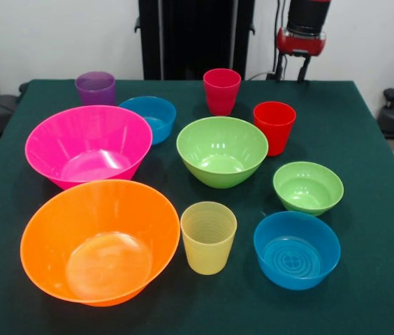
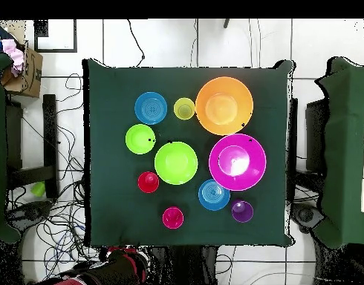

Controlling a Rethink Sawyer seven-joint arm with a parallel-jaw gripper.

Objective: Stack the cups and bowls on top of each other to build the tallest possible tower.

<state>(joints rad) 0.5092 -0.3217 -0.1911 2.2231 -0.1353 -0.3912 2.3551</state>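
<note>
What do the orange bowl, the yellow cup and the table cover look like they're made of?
Orange bowl: likely glossy translucent plastic, since light glows through its wall and the base shows a soft sheen. Yellow cup: seemingly the same thin plastic, with molded horizontal ribs visible through it. Table cover: probably matte dark green cloth or felt, without reflections.

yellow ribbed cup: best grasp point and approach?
Judging by its pose, take the yellow ribbed cup by its rim from straight above, one finger inside the open mouth. It stands upright, and the orange bowl crowds one side, so a side grasp looks tight.
</note>
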